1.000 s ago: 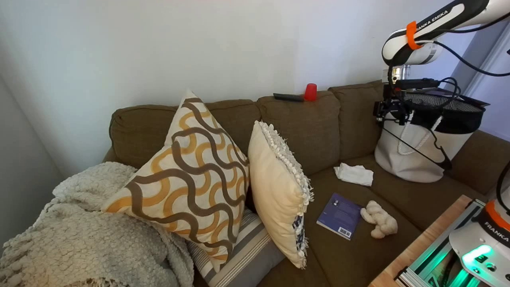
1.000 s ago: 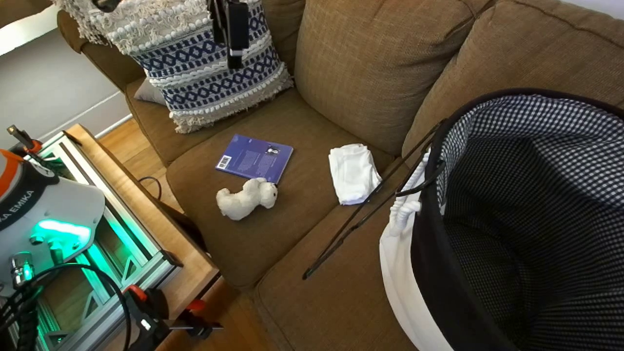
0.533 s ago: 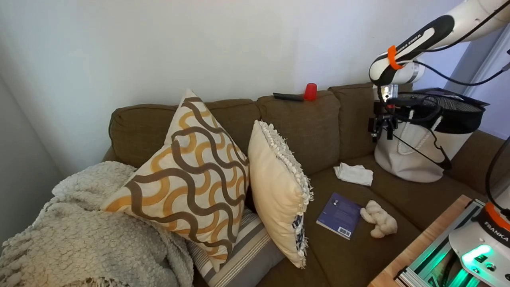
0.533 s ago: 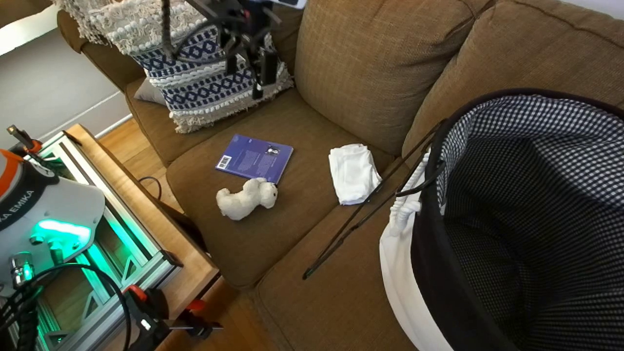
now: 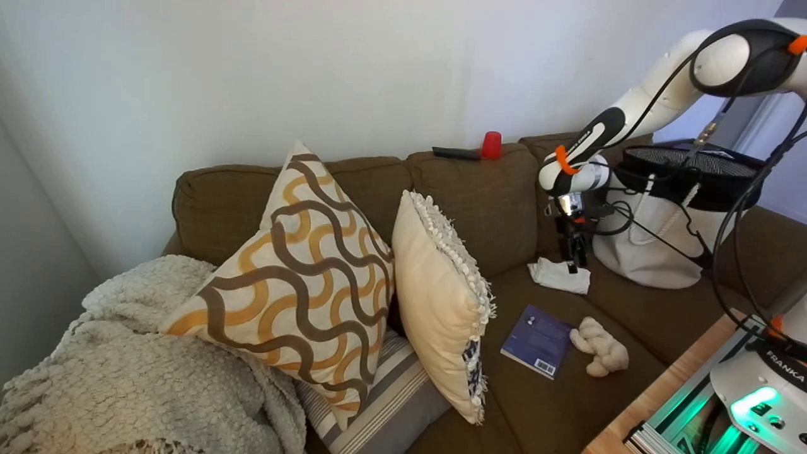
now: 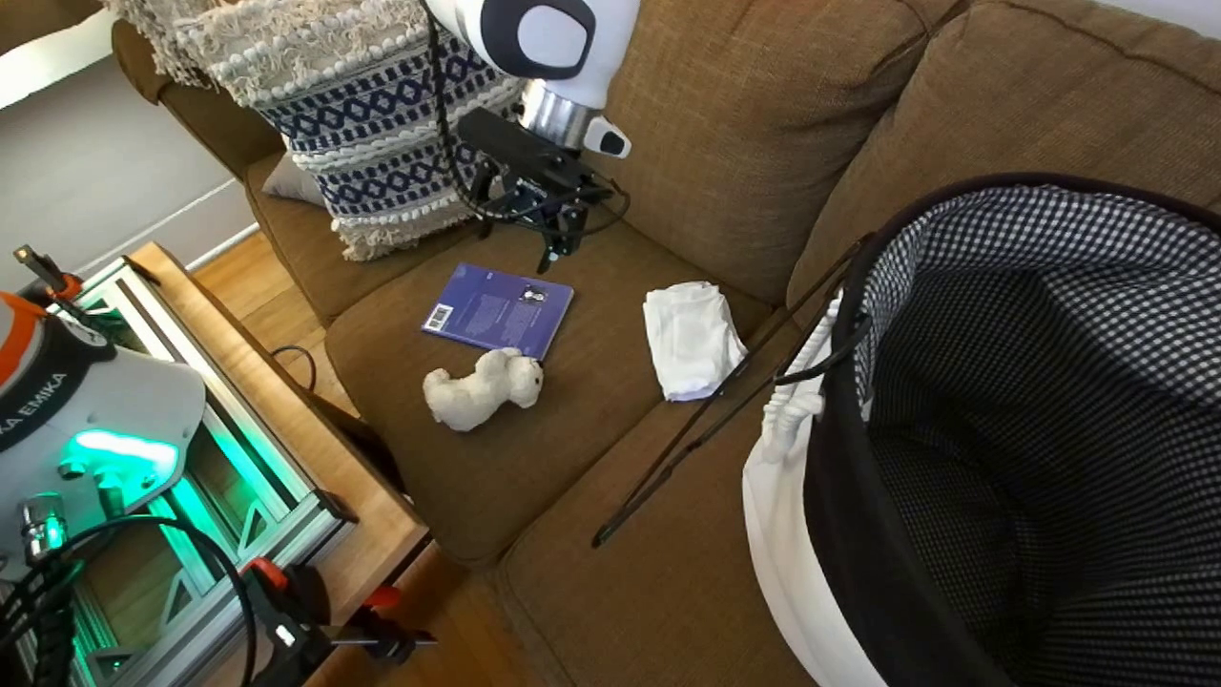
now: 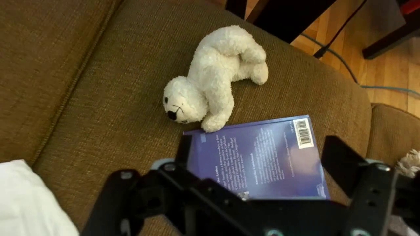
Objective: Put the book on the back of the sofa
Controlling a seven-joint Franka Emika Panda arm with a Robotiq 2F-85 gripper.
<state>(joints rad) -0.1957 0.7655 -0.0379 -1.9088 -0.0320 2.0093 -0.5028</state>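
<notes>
The tool point(image 7: 258, 153) hangs spread wide, gripping nothing. On the seat of the sofa point(image 6: 563, 439) lies the book point(image 6: 496, 307), beside a plush bear point(image 7: 211, 73).

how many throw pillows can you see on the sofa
3: a wavy-patterned pillow in front of the sofa back, a cream fringed pillow beside it, and a grey striped pillow lower down, partly hidden by both. More may lie under the blanket.
</notes>
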